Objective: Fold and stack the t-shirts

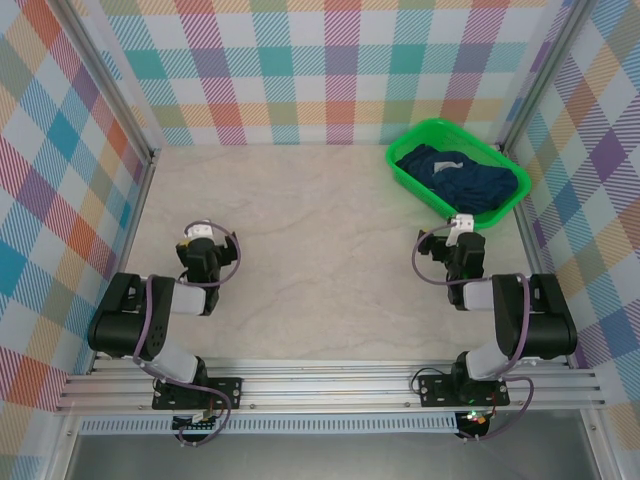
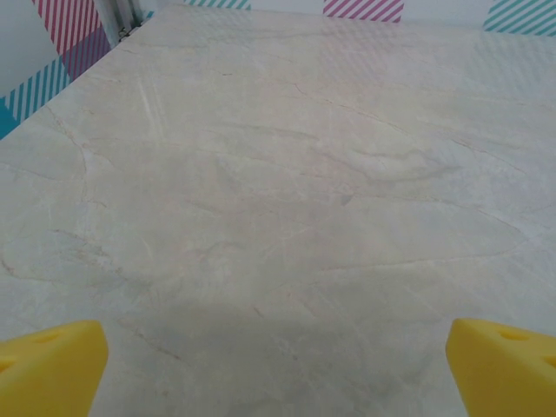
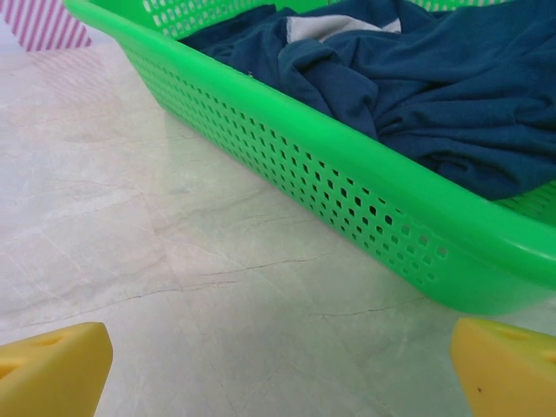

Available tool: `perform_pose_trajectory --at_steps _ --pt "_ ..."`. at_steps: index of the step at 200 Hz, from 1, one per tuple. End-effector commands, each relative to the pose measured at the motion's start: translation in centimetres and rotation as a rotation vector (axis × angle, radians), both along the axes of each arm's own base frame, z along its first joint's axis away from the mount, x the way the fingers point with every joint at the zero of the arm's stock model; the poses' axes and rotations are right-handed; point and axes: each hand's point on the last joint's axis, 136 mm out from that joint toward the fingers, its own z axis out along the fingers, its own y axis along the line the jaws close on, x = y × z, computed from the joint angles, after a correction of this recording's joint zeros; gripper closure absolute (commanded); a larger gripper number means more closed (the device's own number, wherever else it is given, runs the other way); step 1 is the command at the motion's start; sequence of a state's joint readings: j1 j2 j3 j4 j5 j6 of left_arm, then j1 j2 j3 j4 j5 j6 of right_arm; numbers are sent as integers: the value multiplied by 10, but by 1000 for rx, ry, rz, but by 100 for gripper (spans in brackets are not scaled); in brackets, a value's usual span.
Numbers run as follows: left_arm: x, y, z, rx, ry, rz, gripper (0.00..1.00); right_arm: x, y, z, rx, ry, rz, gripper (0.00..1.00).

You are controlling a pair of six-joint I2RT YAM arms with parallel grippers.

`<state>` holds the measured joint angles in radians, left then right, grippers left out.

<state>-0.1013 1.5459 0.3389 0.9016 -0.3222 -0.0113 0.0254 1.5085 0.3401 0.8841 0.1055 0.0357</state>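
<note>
Navy t-shirt (image 1: pixel 465 178) lay crumpled inside the green basket (image 3: pixel 261 104). Left gripper (image 1: pixel 200 232) and right gripper (image 1: pixel 462 222) stood released and empty over the tabletop (image 1: pixel 320 230).

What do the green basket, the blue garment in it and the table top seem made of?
Green basket: moulded plastic by its look, smooth, slightly glossy, its wall a grid of holes. T-shirt: soft matte cloth, lying in crumpled folds. Table: pale, veined like marble, faintly reflective; real stone or printed laminate cannot be told.
</note>
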Motion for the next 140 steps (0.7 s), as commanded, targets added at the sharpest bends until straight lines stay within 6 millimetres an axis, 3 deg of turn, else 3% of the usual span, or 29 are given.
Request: perform_pose_trajectory --at_steps 1,19,29,43,49,56,59,62,64,68,73,76,80,91,111,128,140 --pt "-4 -5 20 -13 -91 -26 0 -8 8 30 -20 -117 41 0" --pt "-8 -6 41 8 -96 -16 0 -13 8 51 -37 -120 29 0" --pt "-11 -8 64 22 -113 -9 0 -14 16 86 -66 -185 47 0" --pt "-12 -14 130 15 -287 -9 0 -11 22 150 -54 -270 10 0" --pt "-11 -14 164 8 -358 11 0 -9 19 182 62 -265 -40 0" --pt "-11 -5 204 -101 -415 99 0 -12 19 202 194 -151 -67 0" --pt "-12 0 218 -143 -406 138 0 -14 17 210 231 -100 -88 0" --pt "-13 6 209 -182 -324 180 0 -18 14 216 258 -46 -118 0" --pt "-11 8 229 -218 -333 196 0 -19 8 222 269 -31 -158 0" --pt "-11 8 233 -254 -236 198 0 -17 2 226 320 -15 -221 0" --pt "-11 10 247 -286 -161 210 0 -8 2 230 400 13 -215 0" --pt "-14 14 239 -292 -87 254 0 -3 2 233 448 29 -188 0" --pt "-10 19 246 -319 -76 299 0 6 1 237 503 46 -166 0" --pt "20 5 248 -458 -4 200 0 28 -16 234 555 128 -222 0" --pt "64 -55 255 -581 137 -32 0 61 -37 210 501 329 -362 5" --pt "79 -101 253 -563 249 -147 3 83 -47 180 515 487 -418 18" --pt "87 -134 251 -602 288 -243 8 99 -51 155 549 576 -430 21"
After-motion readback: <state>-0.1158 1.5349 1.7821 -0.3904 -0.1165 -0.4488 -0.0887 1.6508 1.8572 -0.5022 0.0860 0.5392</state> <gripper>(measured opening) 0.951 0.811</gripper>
